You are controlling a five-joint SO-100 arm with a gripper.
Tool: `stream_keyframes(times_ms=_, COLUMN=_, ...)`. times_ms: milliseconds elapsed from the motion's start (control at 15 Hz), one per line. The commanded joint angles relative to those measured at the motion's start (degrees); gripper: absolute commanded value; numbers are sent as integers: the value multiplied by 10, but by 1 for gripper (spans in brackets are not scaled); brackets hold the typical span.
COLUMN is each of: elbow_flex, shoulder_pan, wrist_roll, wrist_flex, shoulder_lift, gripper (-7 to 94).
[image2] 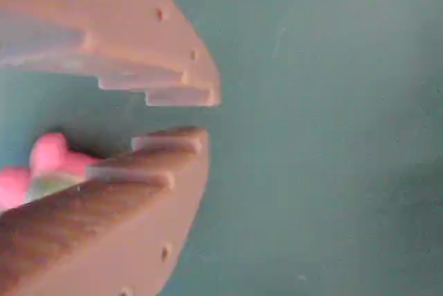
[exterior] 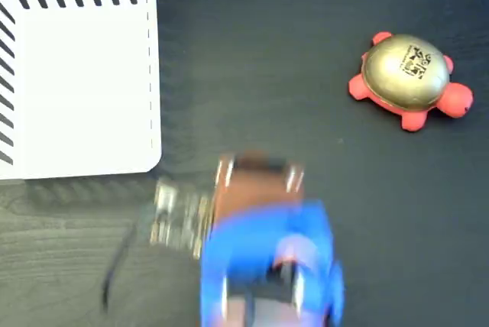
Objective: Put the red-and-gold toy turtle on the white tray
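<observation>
The red-and-gold toy turtle (exterior: 409,75) sits on the dark table at the upper right of the fixed view, gold shell up with a small black-and-white sticker on it. The white tray (exterior: 76,82) lies at the upper left, with nothing on it. My gripper (exterior: 258,170) is blurred at the bottom centre, between the two and well short of the turtle. In the wrist view the gripper (image2: 206,115) has its orange fingers slightly apart with only table between them. A pink bit of the turtle (image2: 43,161) shows behind the lower finger at the left edge.
The blue arm body (exterior: 267,258) fills the bottom centre of the fixed view. A blurred pale part (exterior: 179,216) and a dark cable (exterior: 114,266) lie to its left. The tray's black stripes run along its top and left edges.
</observation>
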Motion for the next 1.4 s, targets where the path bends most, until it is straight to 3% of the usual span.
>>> stream_keyframes(times_ms=0, elbow_flex=-223, shoulder_pan=54, wrist_roll=-11, wrist_flex=74, shoulder_lift=-190, gripper=0)
stream_keyframes(times_ms=267, elbow_flex=-461, shoulder_pan=156, wrist_roll=-42, wrist_flex=110, shoulder_lift=-444, gripper=0)
stream_keyframes(times_ms=600, elbow_flex=-666, shoulder_pan=244, wrist_roll=-47, wrist_flex=107, shoulder_lift=-648, gripper=0)
stream_keyframes(times_ms=933, elbow_flex=-763, shoulder_pan=256, wrist_roll=3, wrist_flex=137, shoulder_lift=-744, gripper=0)
stream_keyframes(times_ms=1333, elbow_flex=-838, shoulder_pan=261, wrist_roll=-7, wrist_flex=198, shoulder_lift=-791, gripper=0)
